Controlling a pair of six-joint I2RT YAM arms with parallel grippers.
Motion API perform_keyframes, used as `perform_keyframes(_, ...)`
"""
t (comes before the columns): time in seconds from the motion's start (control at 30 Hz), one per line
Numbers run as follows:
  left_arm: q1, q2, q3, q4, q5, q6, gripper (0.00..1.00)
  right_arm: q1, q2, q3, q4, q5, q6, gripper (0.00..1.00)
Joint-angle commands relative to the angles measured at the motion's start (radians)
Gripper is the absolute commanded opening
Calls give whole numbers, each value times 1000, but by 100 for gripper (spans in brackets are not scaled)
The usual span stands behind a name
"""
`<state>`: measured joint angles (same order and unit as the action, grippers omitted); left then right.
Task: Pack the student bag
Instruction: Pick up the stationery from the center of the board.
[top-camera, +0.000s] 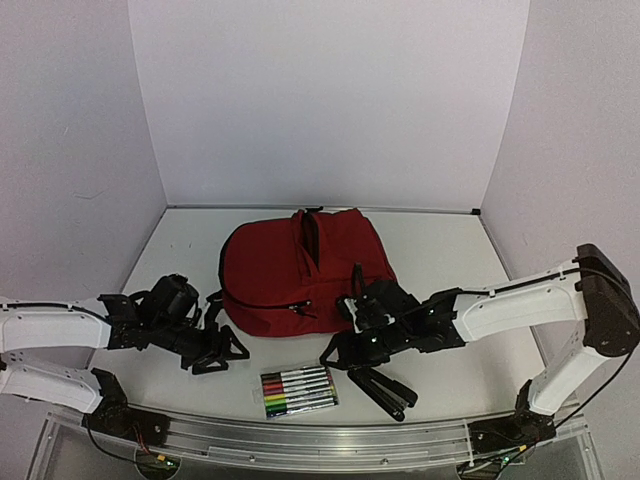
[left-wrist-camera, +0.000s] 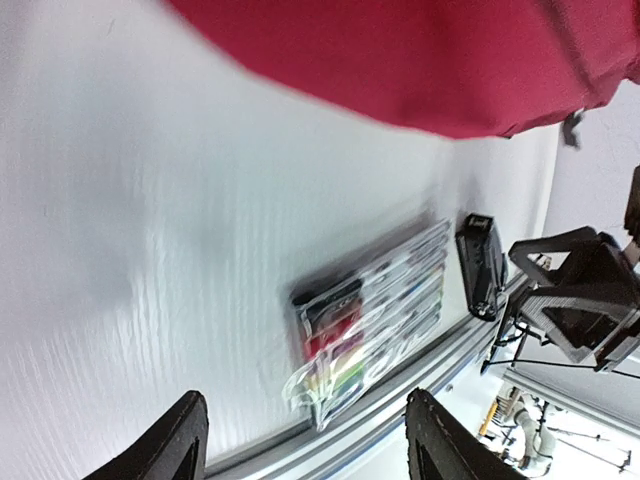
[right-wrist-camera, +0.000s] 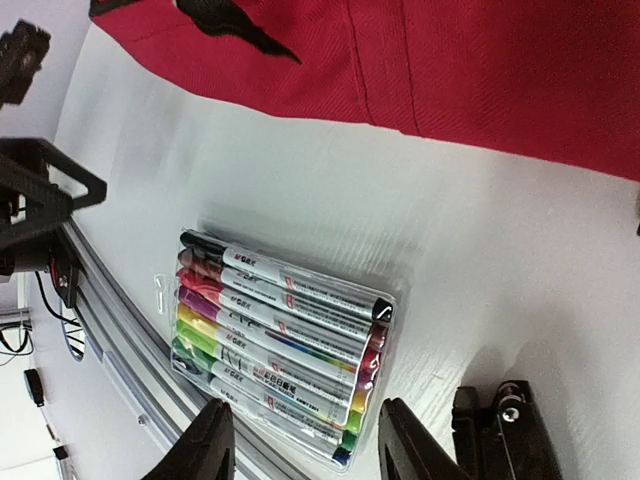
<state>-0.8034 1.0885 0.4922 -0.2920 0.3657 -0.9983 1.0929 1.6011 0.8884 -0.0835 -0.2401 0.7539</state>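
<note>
the red bag (top-camera: 300, 275) lies flat in the middle of the table (top-camera: 450, 255), upper centre of the top view. a zip near its far end looks parted. nothing is inside either claw.

the left claw (top-camera: 215, 355) hangs low at the lower left of the bag with its fingers (left-wrist-camera: 165, 445) spread wide and empty. the right claw (top-camera: 340, 352) sits at the bag's lower right edge, also spread apart and holding nothing.

the likely next item is the pack of markers (top-camera: 298, 390), flat on the table in the lower middle of the top view, between the two claws and apart from the bag. its pens run left to right there. in the right wrist view the pack (right-wrist-camera: 280, 345) lies just ahead of the spread fingers (right-wrist-camera: 410, 440), pens running slantwise across the frame. the right claw looks the nearer one, but the left one probably takes the pick, going to the left end of the pack.

a black stapler-like thing (top-camera: 385, 388) lies just right of the markers, close under the right claw, and could get bumped.
</note>
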Motion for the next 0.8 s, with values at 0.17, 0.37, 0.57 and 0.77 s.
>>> perform_keyframes(0.17,-125,42,-168,247,101,-246,66,30,110,0,128,-1,102,44)
perform_keyframes(0.37,-153,175,-181,396,150,-262,56,37,124,4,145,11,116,44)
perform_keyframes(0.57,-158,272,-168,511,193,-269,40,37,135,6,148,13,122,43)
perform_keyframes(0.77,-164,325,-186,611,220,-304,14,36,144,11,148,13,123,42)
